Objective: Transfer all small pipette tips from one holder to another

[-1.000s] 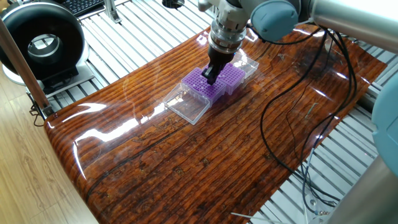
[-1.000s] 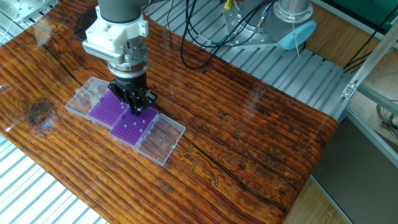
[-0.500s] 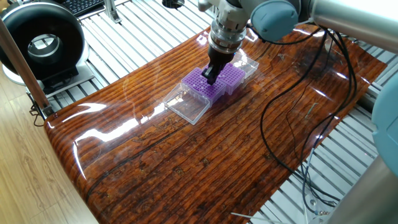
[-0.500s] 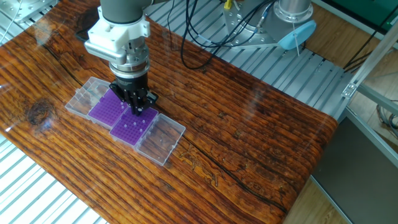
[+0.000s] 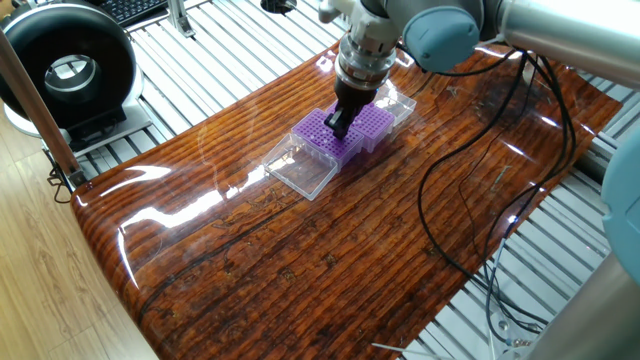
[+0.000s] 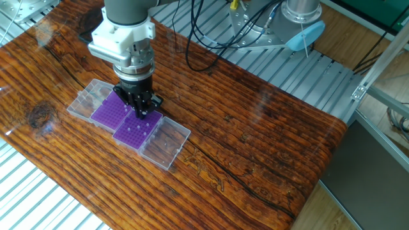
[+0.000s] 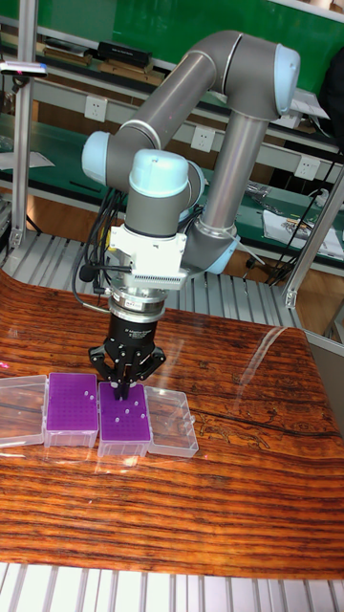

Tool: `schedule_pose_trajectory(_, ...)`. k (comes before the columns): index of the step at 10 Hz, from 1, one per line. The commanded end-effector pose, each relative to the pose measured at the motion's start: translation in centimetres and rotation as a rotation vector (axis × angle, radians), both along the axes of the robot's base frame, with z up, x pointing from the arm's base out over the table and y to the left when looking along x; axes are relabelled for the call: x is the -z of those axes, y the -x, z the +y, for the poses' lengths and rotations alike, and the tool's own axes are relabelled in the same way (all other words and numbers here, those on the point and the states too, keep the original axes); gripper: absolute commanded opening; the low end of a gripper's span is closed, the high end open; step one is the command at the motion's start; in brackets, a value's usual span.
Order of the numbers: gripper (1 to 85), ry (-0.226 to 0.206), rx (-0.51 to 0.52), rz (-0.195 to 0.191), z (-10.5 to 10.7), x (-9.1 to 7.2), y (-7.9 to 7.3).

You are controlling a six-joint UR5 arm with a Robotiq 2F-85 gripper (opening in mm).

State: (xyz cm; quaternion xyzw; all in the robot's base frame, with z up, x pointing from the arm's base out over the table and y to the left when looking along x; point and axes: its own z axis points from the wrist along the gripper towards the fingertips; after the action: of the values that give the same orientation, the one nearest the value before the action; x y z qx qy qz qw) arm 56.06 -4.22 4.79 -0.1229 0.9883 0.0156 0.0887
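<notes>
The gripper point(image 7: 122, 386) hangs point-down over the right-hand one of the two purple racks point(image 7: 73, 409) at lower left of the tall view, its black fingers point(image 6: 141, 106) drawn close together, though whether they pinch a tip I cannot tell. The right-hand rack point(image 7: 125, 419) carries a scatter of small white tips point(image 7: 123, 416), the left one only one or two. Both sit side by side on the wooden table point(image 6: 255, 140), clear lids point(image 7: 172, 432) folded flat outward.
</notes>
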Motion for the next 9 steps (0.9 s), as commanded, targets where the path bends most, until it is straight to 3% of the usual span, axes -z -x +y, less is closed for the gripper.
schedule_pose_trajectory(1, 16.7, -0.008, 0.006, -0.006, 0.12, 0.07, -0.17)
schedule_pose_trajectory(9, 15.3, -0.012, 0.0, -0.012, 0.2, 0.21, -0.27)
